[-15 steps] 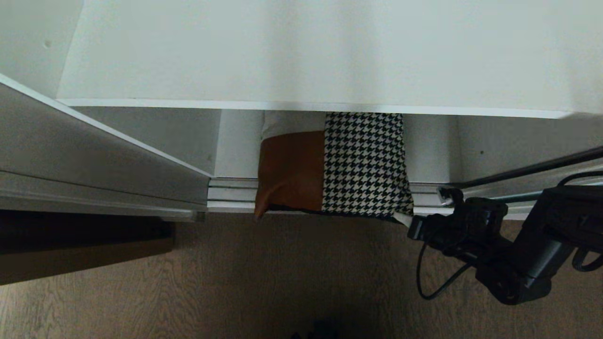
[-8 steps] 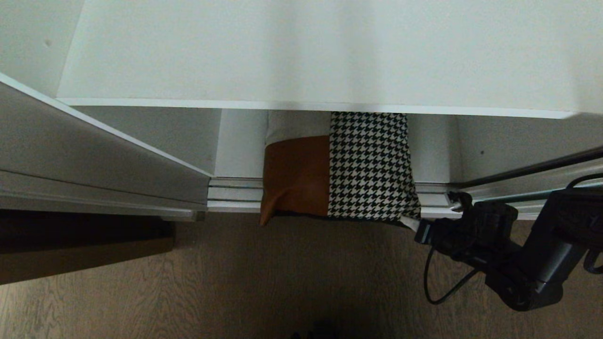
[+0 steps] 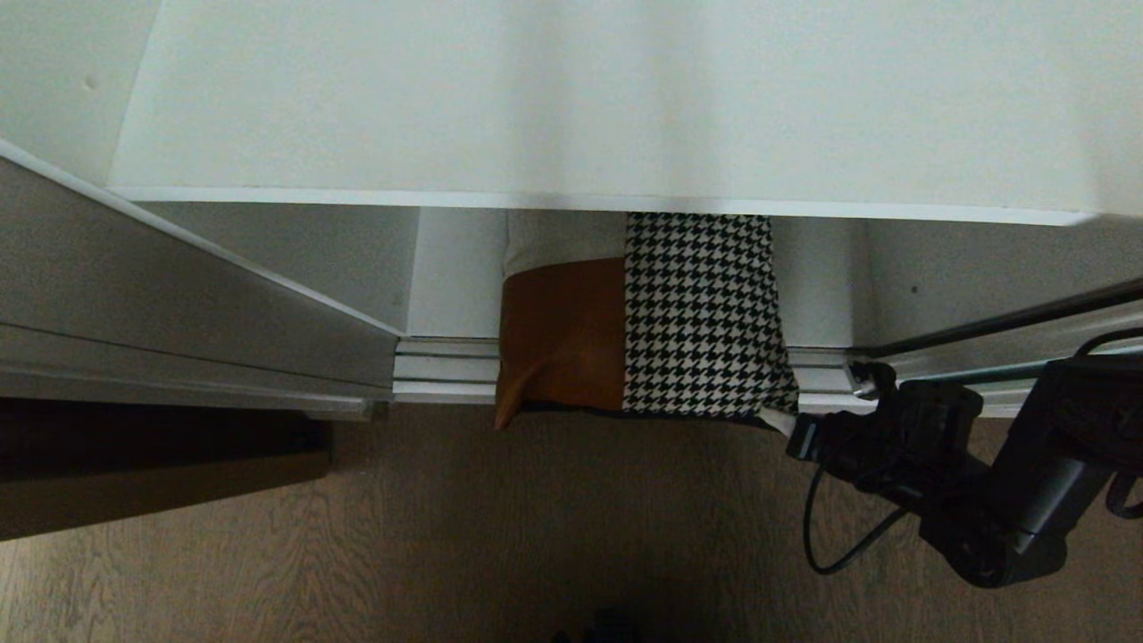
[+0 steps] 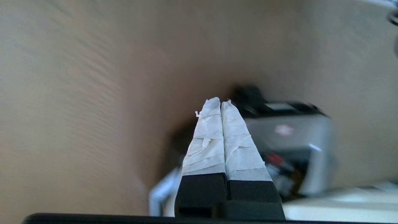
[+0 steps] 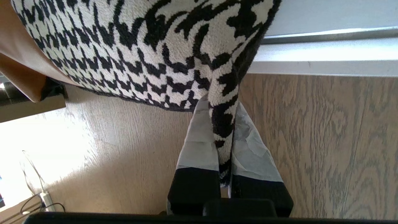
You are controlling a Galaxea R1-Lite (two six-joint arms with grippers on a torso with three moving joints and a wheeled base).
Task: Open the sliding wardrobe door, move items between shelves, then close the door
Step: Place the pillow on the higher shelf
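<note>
Cushion [image 3: 643, 313], tan and houndstooth, lying under the white shelf [image 3: 571, 98] and jutting over the door track [image 3: 442, 366] towards the wooden floor [image 3: 536, 536]. Right gripper [image 3: 784, 421], at the cushion's near right corner, fingers [image 5: 199, 140] pinched tight on the houndstooth corner. Left gripper [image 4: 220, 105], away from the cushion, fingers pressed together with nothing between them, seen against a blurred floor
</note>
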